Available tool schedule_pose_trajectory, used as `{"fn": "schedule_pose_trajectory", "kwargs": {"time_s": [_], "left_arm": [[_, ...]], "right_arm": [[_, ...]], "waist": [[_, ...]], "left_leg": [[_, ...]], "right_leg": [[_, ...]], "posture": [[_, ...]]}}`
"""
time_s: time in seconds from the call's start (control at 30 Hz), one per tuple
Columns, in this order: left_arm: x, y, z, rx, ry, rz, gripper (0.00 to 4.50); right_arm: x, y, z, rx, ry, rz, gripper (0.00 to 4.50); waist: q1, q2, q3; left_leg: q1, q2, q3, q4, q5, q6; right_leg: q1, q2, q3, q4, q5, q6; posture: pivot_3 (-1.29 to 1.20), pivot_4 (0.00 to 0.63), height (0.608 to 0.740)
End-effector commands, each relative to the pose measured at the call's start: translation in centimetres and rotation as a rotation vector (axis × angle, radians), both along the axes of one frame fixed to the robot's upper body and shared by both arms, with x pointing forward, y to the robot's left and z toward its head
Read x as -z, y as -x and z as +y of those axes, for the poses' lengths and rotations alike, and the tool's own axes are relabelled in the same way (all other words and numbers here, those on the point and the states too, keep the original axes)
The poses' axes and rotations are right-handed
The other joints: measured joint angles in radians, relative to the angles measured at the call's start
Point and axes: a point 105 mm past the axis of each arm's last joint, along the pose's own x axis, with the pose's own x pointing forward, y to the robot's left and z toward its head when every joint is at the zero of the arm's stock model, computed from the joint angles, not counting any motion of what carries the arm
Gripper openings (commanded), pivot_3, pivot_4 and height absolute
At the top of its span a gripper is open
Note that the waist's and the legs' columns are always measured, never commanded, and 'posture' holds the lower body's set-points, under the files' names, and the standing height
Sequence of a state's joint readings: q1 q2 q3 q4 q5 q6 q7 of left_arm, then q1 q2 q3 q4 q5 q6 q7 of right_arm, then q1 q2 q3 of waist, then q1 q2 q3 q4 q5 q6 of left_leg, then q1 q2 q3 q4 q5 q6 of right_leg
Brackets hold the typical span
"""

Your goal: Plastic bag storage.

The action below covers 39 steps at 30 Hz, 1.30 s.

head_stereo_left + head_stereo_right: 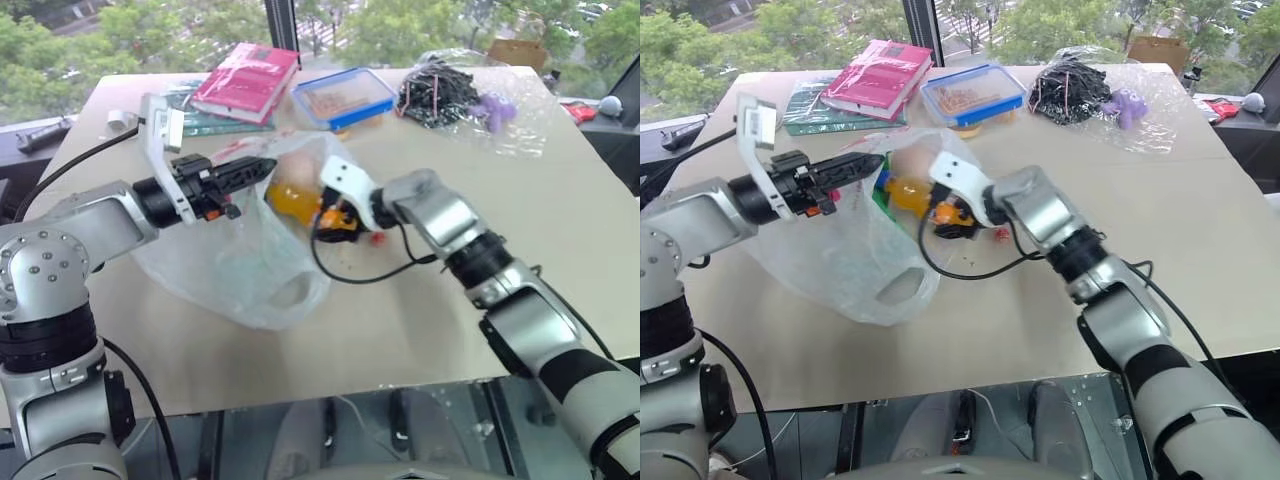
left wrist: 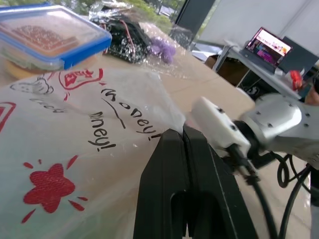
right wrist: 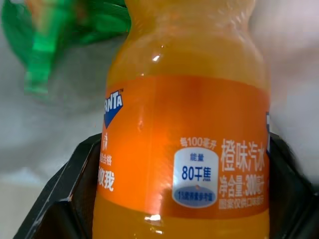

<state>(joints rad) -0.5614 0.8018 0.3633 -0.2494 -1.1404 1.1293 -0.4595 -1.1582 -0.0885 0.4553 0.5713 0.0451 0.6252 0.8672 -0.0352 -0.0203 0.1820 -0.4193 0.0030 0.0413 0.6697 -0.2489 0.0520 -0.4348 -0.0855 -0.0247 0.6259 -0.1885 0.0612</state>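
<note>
L gripper [image 1: 262, 168] is clamped on plastic bag [image 1: 230, 265] rim; R gripper [image 1: 930, 205] grips orange soda bottle [image 3: 184, 129]. I'd keep mouth taut, push bottle deep before release.

Left arm: I reach level across my front, toward my right.
Left gripper [image 1: 262, 168]: my black fingers are pressed together.
Right arm: I stretch forward, angling leftward.
Right gripper [image 1: 940, 212]: my jaws stand wide.
</note>
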Motion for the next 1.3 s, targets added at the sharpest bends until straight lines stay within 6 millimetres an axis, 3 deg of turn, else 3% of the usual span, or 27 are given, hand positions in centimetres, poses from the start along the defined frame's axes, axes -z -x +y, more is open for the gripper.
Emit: {"fn": "schedule_pose_trajectory", "kwargs": {"time_s": [0.03,0.13,0.2,0.23,0.47,0.6,0.7,0.87,0.93,1.07,1.2,1.3], "left_arm": [[-0.9,1.0,-0.5,0.016,-0.018,-0.060,0.00],[-0.7,1.2,-0.7,0.011,-0.017,-0.057,0.00],[-0.5,1.2,-0.7,-0.005,-0.020,-0.053,0.00],[-0.5,1.1,-0.6,-0.012,-0.020,-0.053,0.00],[-0.6,0.0,0.1,-0.089,0.028,-0.046,0.00],[-0.6,-1.3,1.0,-0.153,0.066,-0.038,0.00],[-0.4,-2.1,1.1,-0.169,0.069,-0.031,0.00],[-0.2,-2.8,0.4,-0.147,0.068,-0.025,0.00],[-0.4,-2.9,0.2,-0.133,0.072,-0.027,0.00],[-0.9,-2.9,0.1,-0.109,0.071,-0.039,0.00],[-1.3,-2.9,0.2,-0.102,0.068,-0.044,0.00],[-1.3,-2.9,0.0,-0.093,0.064,-0.044,0.00]], "right_arm": [[-3.2,-0.3,3.4,-0.033,-0.135,-0.041,3.29],[-3.8,-0.7,5.4,0.003,-0.270,0.008,3.29],[-3.7,-1.0,5.8,0.021,-0.289,0.011,4.33],[-3.7,-0.9,6.1,0.022,-0.304,0.017,4.46],[-5.7,-0.7,6.0,-0.033,-0.410,-0.044,4.46],[-7.2,1.2,3.4,-0.140,-0.454,-0.102,4.46],[-9.2,3.6,-0.5,-0.117,-0.471,-0.111,4.46],[-11.4,6.6,-5.0,-0.033,-0.492,-0.056,4.46],[-10.3,6.5,-6.8,0.068,-0.435,-0.079,4.46],[-5.4,5.6,-9.7,0.283,-0.233,-0.060,4.46],[0.9,4.5,-10.2,0.451,-0.134,0.068,4.46],[3.6,3.2,-10.2,0.533,-0.110,0.085,4.46]], "waist": [[-0.003,0.000,0.000],[-0.005,0.000,0.000],[-0.004,0.000,0.000],[-0.003,0.000,0.000],[-0.007,0.000,0.000],[-0.004,0.001,0.000],[0.004,0.000,0.000],[0.009,0.000,0.000],[0.010,0.000,-0.001],[0.018,-0.001,-0.001],[0.016,-0.001,-0.001],[0.016,-0.001,-0.001]], "left_leg": [[0.000,0.000,0.000,0.000,0.000,0.000],[0.000,0.000,-0.001,0.000,0.000,-0.001],[0.000,0.000,-0.001,-0.001,0.000,-0.001],[0.000,0.000,-0.002,-0.001,0.000,-0.001],[0.000,0.000,-0.002,-0.001,0.000,-0.002],[0.000,0.000,-0.002,-0.001,0.001,-0.002],[-0.002,0.000,-0.005,-0.001,0.001,-0.002],[-0.003,-0.001,-0.006,0.001,0.001,-0.002],[-0.002,0.000,-0.005,0.001,0.001,-0.002],[0.001,-0.001,-0.004,0.001,0.001,-0.002],[0.002,-0.001,-0.002,0.001,0.001,-0.001],[0.002,-0.001,0.000,0.001,0.001,-0.001]], "right_leg": [[0.000,0.000,0.000,0.000,0.000,0.000],[0.000,0.000,-0.001,0.000,0.000,0.000],[0.000,0.000,-0.001,0.000,0.000,0.000],[0.000,0.000,-0.001,0.000,0.000,0.000],[0.000,0.000,-0.001,0.001,0.000,0.000],[0.000,0.000,-0.001,0.001,0.000,0.000],[0.000,-0.001,-0.004,0.002,0.000,0.000],[-0.001,-0.001,-0.005,0.001,0.000,0.000],[0.000,0.000,-0.005,0.001,0.000,0.000],[0.003,-0.001,-0.004,0.001,0.000,0.000],[0.002,0.000,-0.002,0.002,0.000,0.000],[0.002,0.001,-0.001,0.002,0.000,0.000]], "posture": [[0.00,0.150,0.740],[0.00,0.150,0.740],[0.00,0.150,0.740],[0.00,0.150,0.740],[0.00,0.150,0.740],[0.00,0.150,0.740],[0.00,0.150,0.740],[0.00,0.150,0.740],[0.00,0.150,0.740],[0.00,0.150,0.740],[0.00,0.150,0.740],[0.00,0.150,0.740]]}}
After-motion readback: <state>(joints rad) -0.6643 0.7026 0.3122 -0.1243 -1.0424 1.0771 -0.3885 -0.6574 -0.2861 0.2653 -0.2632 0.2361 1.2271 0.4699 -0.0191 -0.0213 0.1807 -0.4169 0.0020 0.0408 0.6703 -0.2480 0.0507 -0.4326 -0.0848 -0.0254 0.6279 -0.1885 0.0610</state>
